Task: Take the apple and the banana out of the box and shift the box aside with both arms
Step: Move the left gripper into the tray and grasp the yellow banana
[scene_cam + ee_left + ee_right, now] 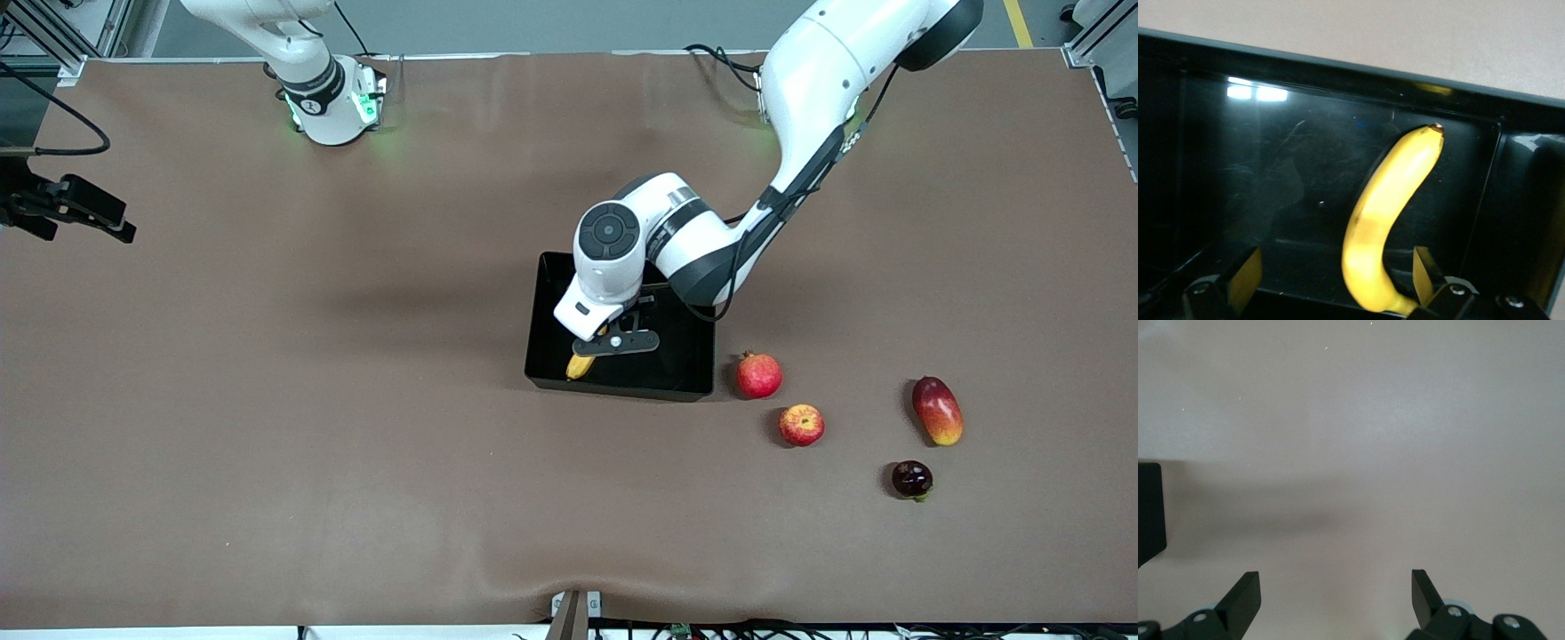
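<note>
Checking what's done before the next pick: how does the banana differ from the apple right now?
The banana is long, curved and yellow; the apple is small, round and red with yellow blush. The banana lies in the black tray, under the open left gripper; the apple sits on the table outside it, nearer the front camera. Neither is gripped.

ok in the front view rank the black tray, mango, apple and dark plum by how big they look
1. black tray, by far the largest
2. mango
3. apple
4. dark plum, the smallest
</note>
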Robot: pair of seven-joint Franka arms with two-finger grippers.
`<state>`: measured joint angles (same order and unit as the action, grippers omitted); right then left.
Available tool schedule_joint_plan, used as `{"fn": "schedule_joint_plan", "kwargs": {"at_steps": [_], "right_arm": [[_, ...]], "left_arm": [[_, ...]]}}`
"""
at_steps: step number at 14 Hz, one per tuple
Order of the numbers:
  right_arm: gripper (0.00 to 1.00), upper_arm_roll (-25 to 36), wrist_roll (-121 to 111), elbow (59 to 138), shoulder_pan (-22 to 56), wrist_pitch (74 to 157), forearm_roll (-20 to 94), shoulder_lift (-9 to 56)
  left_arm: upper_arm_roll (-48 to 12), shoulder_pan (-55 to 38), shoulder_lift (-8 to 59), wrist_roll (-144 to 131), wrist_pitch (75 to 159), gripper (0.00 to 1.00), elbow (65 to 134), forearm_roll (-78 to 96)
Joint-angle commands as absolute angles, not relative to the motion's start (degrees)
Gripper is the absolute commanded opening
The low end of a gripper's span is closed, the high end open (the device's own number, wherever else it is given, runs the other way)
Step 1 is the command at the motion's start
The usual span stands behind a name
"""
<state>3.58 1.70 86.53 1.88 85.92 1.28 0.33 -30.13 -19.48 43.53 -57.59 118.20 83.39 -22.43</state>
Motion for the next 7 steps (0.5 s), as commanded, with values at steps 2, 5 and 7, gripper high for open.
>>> {"fn": "schedule_joint_plan", "kwargs": {"at_steps": [2, 5, 7], "right_arm": [[1.0, 3.78, 2.11, 85.52, 2.46, 85.43, 0.62, 0.88], [1.0, 3.78, 2.2, 85.52, 2.46, 85.43, 0.62, 0.88], [1.0, 3.78, 2.2, 85.52, 2.46, 85.43, 0.62, 0.88]], "left_arm": [[-29.71, -20.3, 47.54, -58.18, 123.13, 1.0, 83.14, -24.96], [-29.09, -20.74, 49.74, -58.1, 126.11, 1.0, 83.15, -25.05], [-28.83, -21.27, 50.71, -57.92, 127.17, 0.89, 83.23, -25.14]]}}
